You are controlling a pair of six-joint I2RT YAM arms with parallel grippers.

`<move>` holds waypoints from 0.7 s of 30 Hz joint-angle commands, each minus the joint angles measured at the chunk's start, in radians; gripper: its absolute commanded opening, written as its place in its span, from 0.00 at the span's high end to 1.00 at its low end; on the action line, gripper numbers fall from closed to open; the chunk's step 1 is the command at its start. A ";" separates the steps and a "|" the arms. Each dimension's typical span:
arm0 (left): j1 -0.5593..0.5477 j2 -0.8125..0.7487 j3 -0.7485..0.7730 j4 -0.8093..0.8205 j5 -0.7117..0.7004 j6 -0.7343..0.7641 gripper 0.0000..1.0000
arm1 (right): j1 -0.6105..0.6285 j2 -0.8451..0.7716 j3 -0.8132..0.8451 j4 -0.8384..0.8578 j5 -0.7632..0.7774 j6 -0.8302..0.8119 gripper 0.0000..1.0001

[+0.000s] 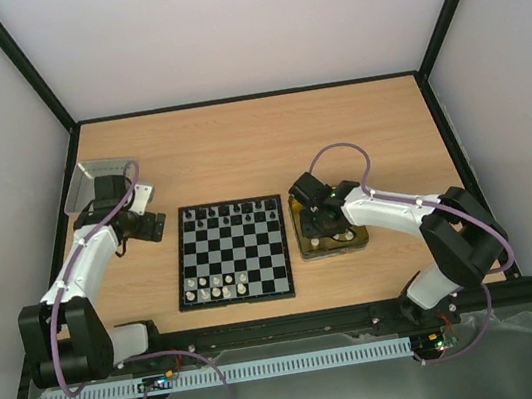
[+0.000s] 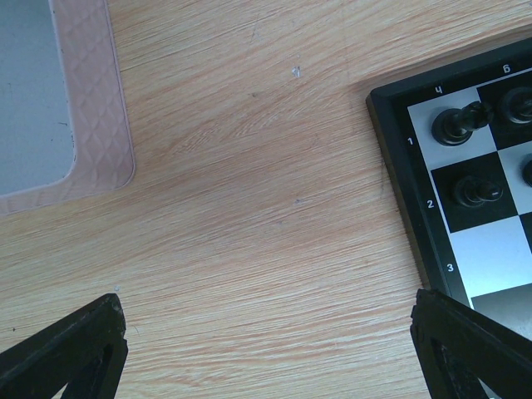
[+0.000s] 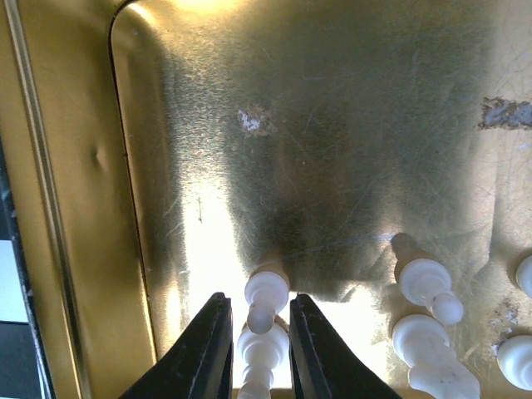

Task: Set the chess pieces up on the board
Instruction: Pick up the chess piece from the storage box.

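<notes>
The left fingers (image 2: 71, 353) are hanging spread wide and empty over the grained wooden worktop (image 2: 249, 208). The checkered board (image 2: 399, 158) is lying just beside one tip, four black pieces (image 2: 455, 126) showing at its corner. The right fingers (image 3: 208, 349), narrowly parted, are flanking at least one cream piece (image 3: 266, 295) in the scratched gold tray (image 3: 332, 125), with four more lying beside. I cannot tell whether they are pinching it.

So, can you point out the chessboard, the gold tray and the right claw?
chessboard (image 1: 231, 253), top view, bare middle squares.
gold tray (image 3: 332, 125), right wrist view, bare floor.
right claw (image 3: 258, 312), right wrist view, midway between fingertips.
</notes>
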 commanded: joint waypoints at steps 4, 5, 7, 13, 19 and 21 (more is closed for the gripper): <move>-0.004 -0.006 0.020 0.001 -0.002 -0.001 0.06 | -0.005 0.011 -0.031 0.013 -0.004 0.008 0.81; -0.004 -0.006 0.020 0.000 0.001 -0.002 0.07 | -0.005 0.014 -0.033 0.015 -0.006 0.007 0.81; -0.006 -0.006 0.021 0.001 0.007 -0.005 0.06 | -0.005 0.020 -0.038 0.021 -0.009 0.008 0.85; -0.007 -0.006 0.020 0.001 0.013 -0.011 0.07 | -0.006 0.026 -0.025 0.027 0.003 0.006 0.90; -0.013 -0.013 0.021 -0.001 0.017 -0.018 0.06 | -0.007 0.025 -0.002 0.016 0.017 0.007 0.91; -0.015 -0.010 0.021 -0.001 0.017 -0.018 0.06 | -0.007 0.021 0.008 0.006 0.028 0.006 0.92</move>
